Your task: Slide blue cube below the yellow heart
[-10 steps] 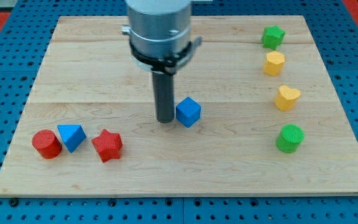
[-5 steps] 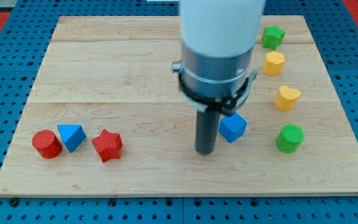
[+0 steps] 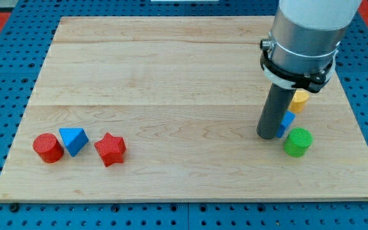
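Blue cube, yellow heart — partly hidden behind rod.

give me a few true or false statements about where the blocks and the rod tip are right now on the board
1. My tip is at the view's left side of the blue cube. True.
2. The blue cube sits next to the red star. False: the red star is far off at the view's lower left, between it and the cube a wide stretch of wooden board.
3. The green cylinder lies just below the blue cube, toward the view's right. True.
4. The yellow heart is in full view. False: only a part of the yellow block shows beside the arm.
5. The blue pyramid lies between the red cylinder and the red star. True.
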{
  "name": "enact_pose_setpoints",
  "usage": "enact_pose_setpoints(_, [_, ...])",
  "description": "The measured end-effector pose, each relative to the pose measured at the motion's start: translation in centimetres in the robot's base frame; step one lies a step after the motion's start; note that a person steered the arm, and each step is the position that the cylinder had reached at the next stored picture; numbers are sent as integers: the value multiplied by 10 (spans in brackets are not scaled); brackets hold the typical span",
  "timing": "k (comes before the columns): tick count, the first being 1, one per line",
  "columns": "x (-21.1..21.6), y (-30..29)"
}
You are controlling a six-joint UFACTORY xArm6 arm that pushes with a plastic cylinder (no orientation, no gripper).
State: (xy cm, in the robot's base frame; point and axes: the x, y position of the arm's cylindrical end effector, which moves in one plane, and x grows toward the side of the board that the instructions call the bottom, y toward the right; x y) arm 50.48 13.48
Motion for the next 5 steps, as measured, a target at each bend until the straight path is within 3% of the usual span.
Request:
enact_pose_setpoints(2, [-7,-53])
enact_pose_setpoints(5, [-17,-8])
